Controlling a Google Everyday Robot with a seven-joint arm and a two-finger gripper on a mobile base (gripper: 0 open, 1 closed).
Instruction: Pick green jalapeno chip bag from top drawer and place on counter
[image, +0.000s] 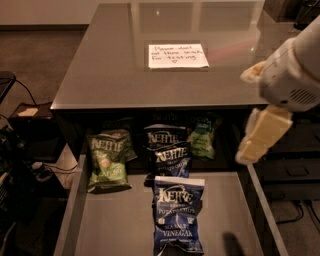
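Observation:
The green jalapeno chip bag (106, 162) lies at the back left of the open top drawer (115, 225), leaning toward the dark cavity under the counter (105, 65). My gripper (250, 112) hangs at the right, above the drawer's right wall and in front of the counter's front edge. Its two cream fingers (261, 134) stand apart and hold nothing. It is well to the right of the green bag and higher than it.
Three dark blue Kettle bags lie in the drawer: two at the back middle (169, 156) and one in front (178, 214). A paler green bag (202, 137) stands at the back right. A handwritten white note (177, 56) lies on the counter. Cables and boxes sit on the floor at left (30, 165).

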